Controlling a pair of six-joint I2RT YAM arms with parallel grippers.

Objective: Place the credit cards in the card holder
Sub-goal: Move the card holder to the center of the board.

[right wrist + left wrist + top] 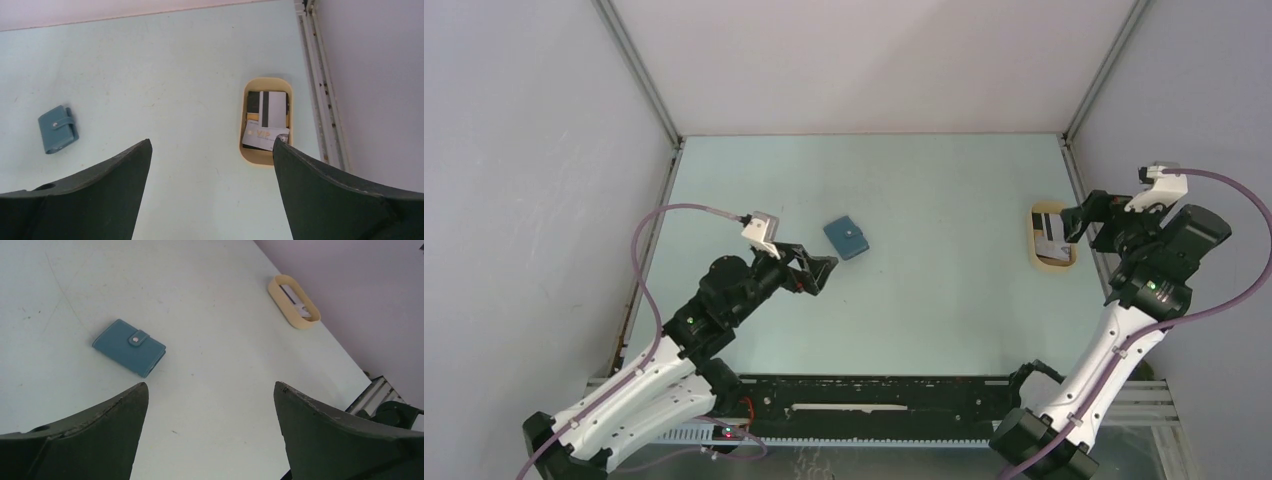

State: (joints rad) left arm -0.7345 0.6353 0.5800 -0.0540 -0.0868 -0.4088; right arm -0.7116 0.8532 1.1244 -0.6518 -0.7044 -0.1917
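Note:
The card holder (847,238) (129,347) (58,129), a small teal-blue wallet with a light snap button, lies folded shut on the table left of centre. The credit cards (1050,237) (265,121) (294,299), whitish-grey with dark stripes, lie stacked in a beige oval tray (1036,254) (243,125) (285,308) near the right wall. My left gripper (819,272) (210,405) hovers open just left of the card holder, nothing between its fingers. My right gripper (1074,222) (212,165) hangs open over the tray's right side, holding nothing.
Grey enclosure walls close in the pale green table on the left, back and right. A metal rail (320,90) runs along the right edge beside the tray. The arms' mounting bar (874,400) lies at the near edge.

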